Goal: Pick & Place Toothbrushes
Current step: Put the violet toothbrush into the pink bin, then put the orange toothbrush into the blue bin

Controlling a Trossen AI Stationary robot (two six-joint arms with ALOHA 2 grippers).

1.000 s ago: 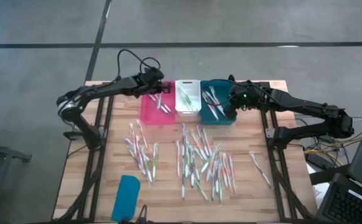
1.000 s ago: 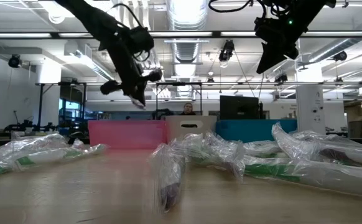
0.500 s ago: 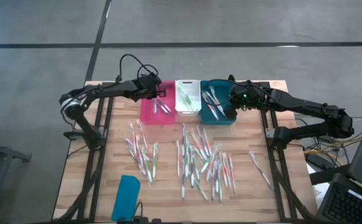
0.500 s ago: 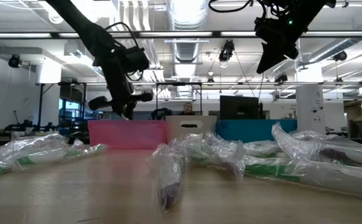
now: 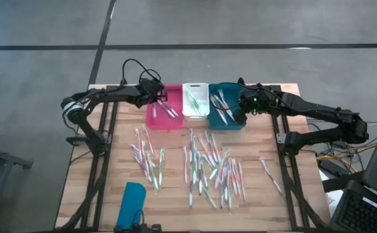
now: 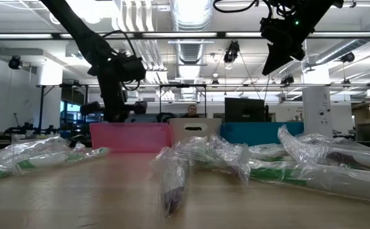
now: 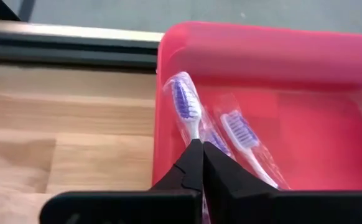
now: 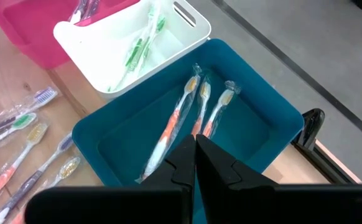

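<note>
Wrapped toothbrushes [image 5: 205,167] strewn mid-table

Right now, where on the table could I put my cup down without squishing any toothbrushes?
Bare wood lies between the teal lid and the toothbrush pile, at the table's left edge, and at its right edge past the lone toothbrush. The middle is crowded.

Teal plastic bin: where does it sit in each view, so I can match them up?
High view: teal plastic bin rightmost of three bins, far edge.
Low view: right of centre.
Left wrist view: not in it.
Right wrist view: centre.
Shared landmark: white plastic bin beside it.
</note>
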